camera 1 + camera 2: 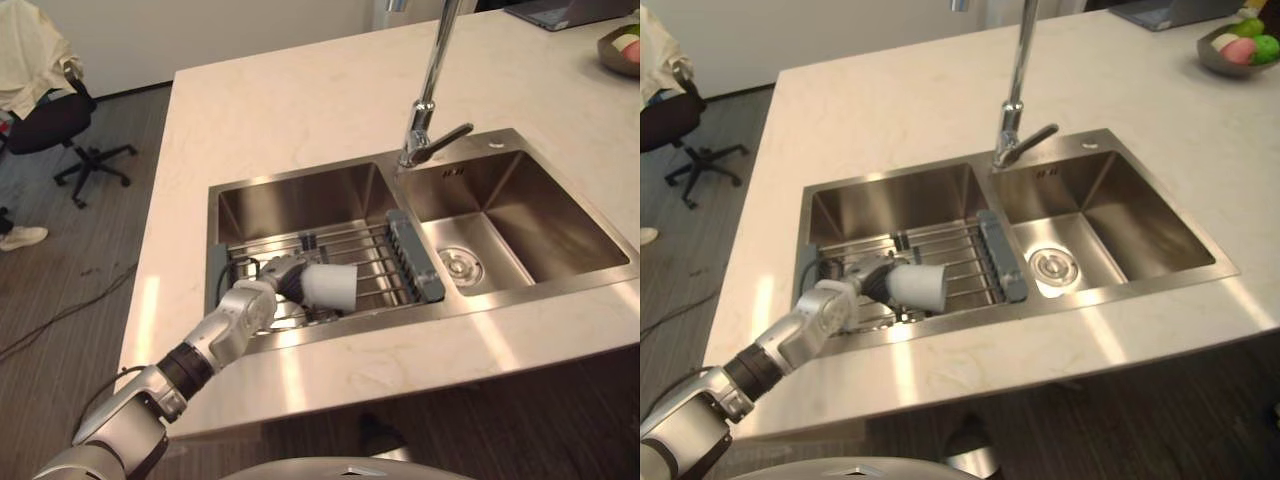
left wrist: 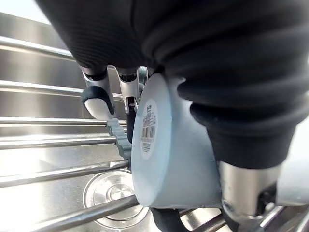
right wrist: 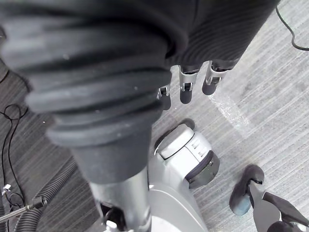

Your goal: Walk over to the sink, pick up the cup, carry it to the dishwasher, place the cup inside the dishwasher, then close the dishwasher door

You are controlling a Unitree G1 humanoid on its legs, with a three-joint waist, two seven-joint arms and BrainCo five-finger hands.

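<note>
Cup (image 1: 330, 285) lies sideways over wire rack (image 1: 378, 248) in left basin of sink (image 1: 300, 195), 7 o'clock from faucet (image 1: 428, 110). Left hand (image 1: 272, 282) at its 9 o'clock, fingers and thumb wrapped round wall, grip suited to lifting clear. Right hand (image 3: 186, 92) idle over floor (image 3: 270, 72), fingers slack

The cup (image 1: 330, 286) is white, and its base bears a white label (image 2: 148, 126) with black barcode stripes. The left hand (image 1: 272, 282) is silver with dark fingertips and a dark ribbed cover; the right hand (image 3: 187, 89) has the same colours. The table (image 1: 300, 110) is cream with faint grey veining. The sink (image 1: 520, 215), faucet (image 1: 430, 90) and rack (image 1: 365, 252) are bare silver steel, and the rack's end piece (image 1: 415, 255) is grey-blue. The floor (image 1: 80, 260) is dark grey-brown planking. The black chair (image 1: 55, 125) carries a cream cloth (image 1: 30, 55). 1 dark grey bowl (image 1: 1218, 60) holds green and pink fruit (image 1: 1242, 48).
</note>
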